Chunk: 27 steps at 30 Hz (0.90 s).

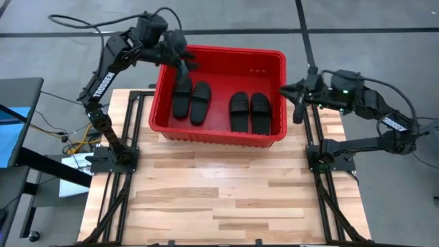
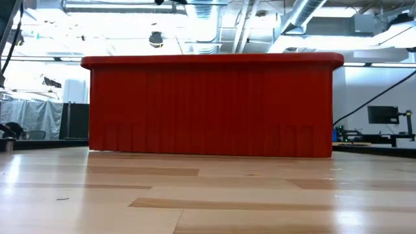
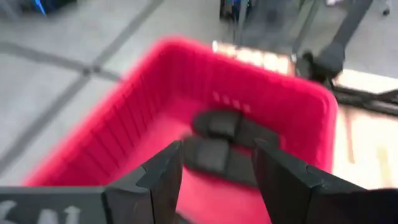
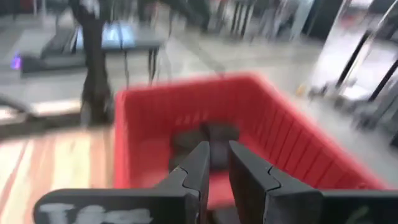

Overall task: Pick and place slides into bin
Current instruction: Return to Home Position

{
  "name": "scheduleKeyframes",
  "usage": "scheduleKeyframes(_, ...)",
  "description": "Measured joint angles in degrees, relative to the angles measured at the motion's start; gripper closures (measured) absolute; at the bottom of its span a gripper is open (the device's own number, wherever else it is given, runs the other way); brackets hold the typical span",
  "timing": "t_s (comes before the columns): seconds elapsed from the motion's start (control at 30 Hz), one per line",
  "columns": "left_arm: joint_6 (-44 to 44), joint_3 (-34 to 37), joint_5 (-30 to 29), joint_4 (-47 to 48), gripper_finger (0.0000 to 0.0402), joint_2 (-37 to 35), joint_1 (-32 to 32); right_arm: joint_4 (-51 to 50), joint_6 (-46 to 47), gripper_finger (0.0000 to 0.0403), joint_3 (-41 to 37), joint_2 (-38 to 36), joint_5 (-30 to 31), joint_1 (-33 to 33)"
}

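The red bin point(image 1: 218, 134) stands on the far half of the wooden table; the low view shows only its near wall point(image 2: 211, 107). Four black slides lie flat on its floor in two pairs: one pair on the left point(image 1: 191, 99), one on the right point(image 1: 250, 113). My left gripper point(image 1: 184, 65) hangs open and empty above the bin's far left corner point(image 3: 217, 171). My right gripper point(image 1: 299, 103) is just outside the bin's right wall, its fingers a narrow gap apart and empty point(image 4: 219, 162). Both wrist views look into the bin at slides point(image 3: 221, 146) point(image 4: 205, 140).
The near half of the wooden table point(image 1: 219, 199) is bare boards. Black arm frames stand along the table's left side point(image 1: 113, 161) and right side point(image 1: 329, 161). A dark cart point(image 1: 17, 130) stands off the table's left.
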<state>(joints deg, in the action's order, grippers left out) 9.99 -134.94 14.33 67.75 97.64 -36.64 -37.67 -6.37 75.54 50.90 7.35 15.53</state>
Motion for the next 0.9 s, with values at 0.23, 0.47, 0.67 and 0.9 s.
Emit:
scheduleKeyframes(0.23,-3.9,0.0,-3.8,13.5,0.0219,-0.1,1.8,-17.2,3.1,0.0351,7.6,9.1,-3.0,4.0)
scheduleKeyframes(0.47,-4.6,0.0,-14.6,17.4,0.0219,-0.1,5.6,-25.4,3.3,0.0351,12.9,17.8,-2.9,8.4)
scheduleKeyframes(0.67,-4.5,0.0,-14.9,17.2,0.0219,-0.1,6.7,-25.3,2.9,0.0351,13.6,19.7,-2.8,10.7)
scheduleKeyframes(0.9,-4.5,0.0,-15.2,16.5,0.0219,-0.1,6.8,-25.0,2.9,0.0351,13.7,18.9,-2.8,11.2)
